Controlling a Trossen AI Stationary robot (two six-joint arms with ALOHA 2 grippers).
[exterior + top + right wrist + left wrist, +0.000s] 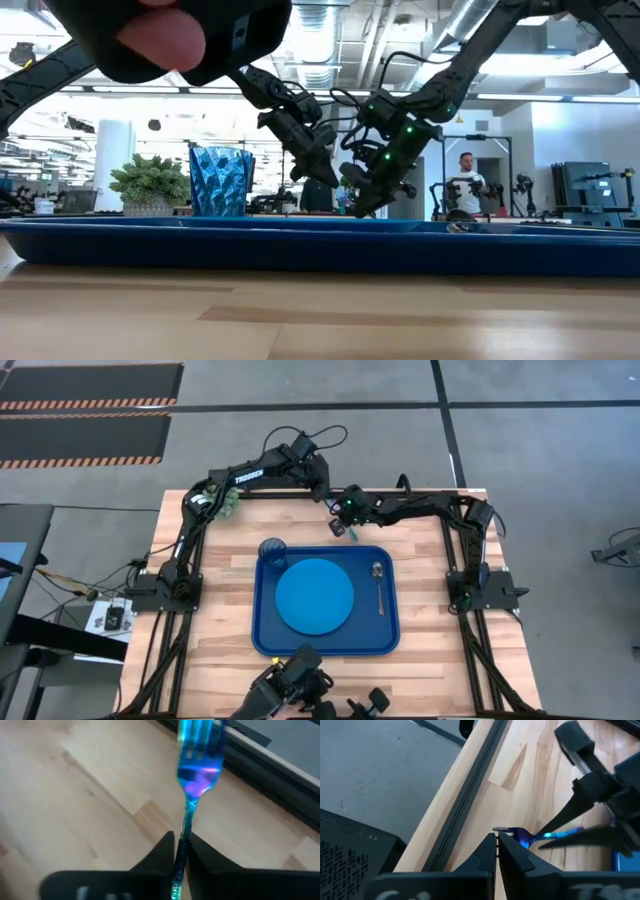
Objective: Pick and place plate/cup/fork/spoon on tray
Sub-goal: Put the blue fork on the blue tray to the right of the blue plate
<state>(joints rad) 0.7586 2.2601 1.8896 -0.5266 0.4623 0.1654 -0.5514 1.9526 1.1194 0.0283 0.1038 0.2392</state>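
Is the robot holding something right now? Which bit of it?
Yes. The right tool pinches the fork by its thin handle, tines pointing away. The left tool is shut on nothing.

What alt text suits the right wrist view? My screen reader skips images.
The right gripper is shut on the thin handle of a blue-teal fork, whose tines point away over the light wooden table.

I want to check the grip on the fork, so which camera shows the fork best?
The right wrist view: the fork fills the frame, its handle pinched in the right gripper. The left wrist view shows its head and handle beyond the shut left gripper. From above it is a small sliver; in the low view I cannot make it out.
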